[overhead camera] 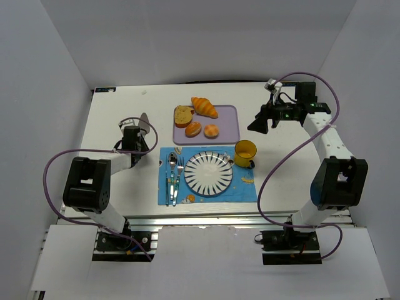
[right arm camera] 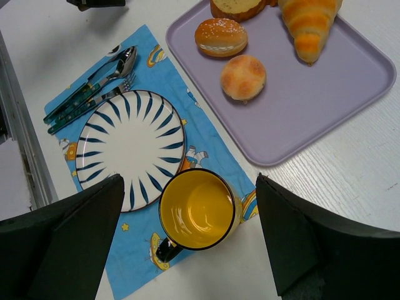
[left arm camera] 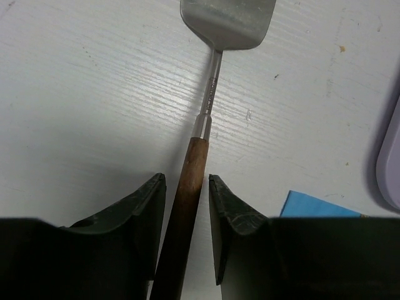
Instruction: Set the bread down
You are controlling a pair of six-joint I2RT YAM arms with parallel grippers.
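The bread (overhead camera: 193,129) is a small oval golden-brown roll on the lilac tray (overhead camera: 228,132), left of a rounder orange-and-white bun (overhead camera: 212,130). In the right wrist view the bread (right arm camera: 220,36) lies at the tray's (right arm camera: 350,87) near-left part. My right gripper (overhead camera: 259,122) is open and empty, in the air right of the tray; in its wrist view its jaws (right arm camera: 189,181) are spread wide over a yellow mug (right arm camera: 199,209). My left gripper (overhead camera: 139,136) is low on the table at the left, with its jaws (left arm camera: 187,178) slightly apart on either side of a spatula's wooden handle (left arm camera: 190,181).
A croissant (overhead camera: 204,107) and a bread slice (overhead camera: 183,115) lie at the back of the tray. A striped plate (overhead camera: 208,173), a spoon and fork (overhead camera: 175,172) sit on a blue placemat (overhead camera: 244,190) with the mug (overhead camera: 245,153). White walls enclose the table.
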